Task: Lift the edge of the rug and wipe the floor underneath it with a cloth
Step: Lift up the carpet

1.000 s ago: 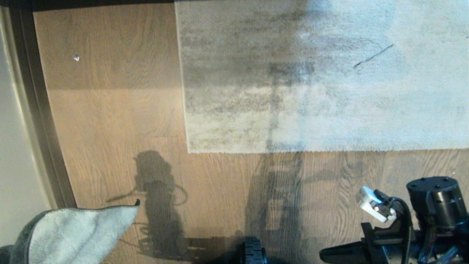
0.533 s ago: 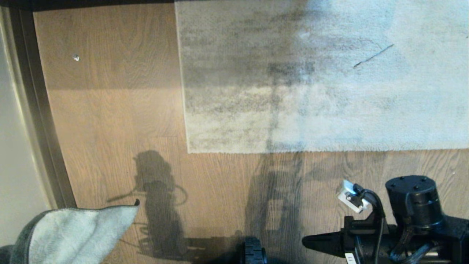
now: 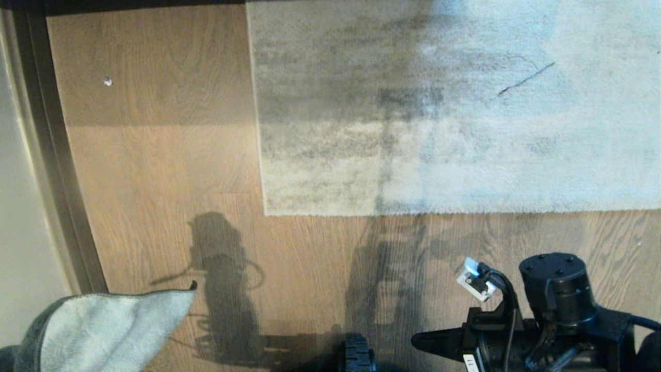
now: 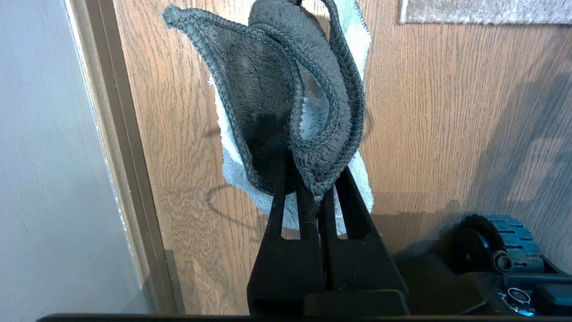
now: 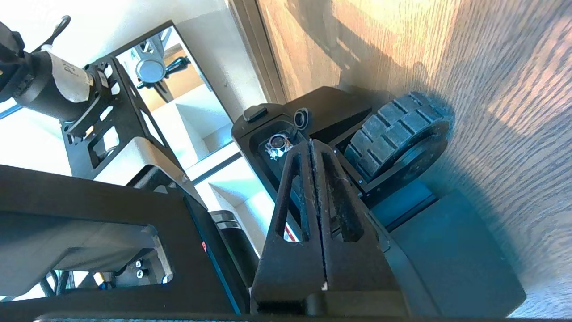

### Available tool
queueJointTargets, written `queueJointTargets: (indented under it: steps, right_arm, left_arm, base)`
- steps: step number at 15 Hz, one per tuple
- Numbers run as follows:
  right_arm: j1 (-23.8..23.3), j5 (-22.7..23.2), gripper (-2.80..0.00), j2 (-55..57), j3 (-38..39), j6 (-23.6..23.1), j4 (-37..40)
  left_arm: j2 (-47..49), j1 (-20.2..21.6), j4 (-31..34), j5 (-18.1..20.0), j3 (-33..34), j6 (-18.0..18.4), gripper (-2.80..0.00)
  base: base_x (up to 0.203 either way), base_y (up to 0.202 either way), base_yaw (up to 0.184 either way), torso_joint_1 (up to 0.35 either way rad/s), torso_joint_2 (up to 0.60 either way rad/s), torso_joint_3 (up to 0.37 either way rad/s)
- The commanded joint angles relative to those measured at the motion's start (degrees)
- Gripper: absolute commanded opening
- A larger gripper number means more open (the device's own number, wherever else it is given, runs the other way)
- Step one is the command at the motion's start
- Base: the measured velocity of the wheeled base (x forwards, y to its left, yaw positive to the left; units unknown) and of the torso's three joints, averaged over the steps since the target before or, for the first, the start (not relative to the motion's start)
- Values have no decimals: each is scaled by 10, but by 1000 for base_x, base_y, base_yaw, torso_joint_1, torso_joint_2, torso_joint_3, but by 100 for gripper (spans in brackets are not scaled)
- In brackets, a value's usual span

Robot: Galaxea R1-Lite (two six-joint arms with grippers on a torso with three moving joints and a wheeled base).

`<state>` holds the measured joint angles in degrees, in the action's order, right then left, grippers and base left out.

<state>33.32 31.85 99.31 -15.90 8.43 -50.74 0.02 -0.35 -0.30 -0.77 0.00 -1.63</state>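
The mottled grey-beige rug [image 3: 439,113] lies flat on the wood floor [image 3: 165,170]. Its near rug edge [image 3: 465,212] runs straight to a corner [image 3: 266,213], which also shows in the left wrist view as the rug corner [image 4: 447,11]. The pale blue-grey cloth [image 3: 103,330] hangs at the bottom left with its darker grey side [image 4: 277,89] folded over. My left gripper [image 4: 308,179] is shut on it, well above the floor near the wall. My right gripper [image 3: 416,341] is at the bottom right, shut and empty, pointing left, short of the rug edge; its jaws [image 5: 311,144] touch along their length.
A dark baseboard strip [image 3: 57,155] and pale wall [image 3: 20,206] bound the floor on the left. A small pale speck [image 3: 107,81] lies on the planks. My base's wheel [image 3: 357,356] sits at the bottom middle. A thin dark line [image 3: 526,78] marks the rug.
My right arm has swung leftwards along the bottom of the head view, its shut gripper now pointing left. The cloth, left gripper and rug have not moved.
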Motion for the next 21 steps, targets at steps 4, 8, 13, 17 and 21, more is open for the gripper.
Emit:
queueJointTargets:
  steps: [4,8,13,17,21]
  right_arm:
    - [6,1,-280,29,-3,3,-7]
    - [6,1,-280,42,-4,6,-9]
    - [18,1,0,71,-5,32,-54]
    - [18,1,0,112,-1,36,-122]
    - [18,-3,0,142,3,45,-168]
  left_arm:
    - [0,0,0,0,0,0,-280]
    - [0,0,0,0,0,0,-280]
    - [0,0,-1,0,0,0,-280]
    - [0,0,-1,0,0,0,-280]
    - [0,0,0,0,0,0,-280]
  base:
    - [0,0,0,0,0,0]
    - [0,0,0,0,0,0]
    - [0,0,0,0,0,0]
    - [0,0,0,0,0,0]
    - [0,0,0,0,0,0]
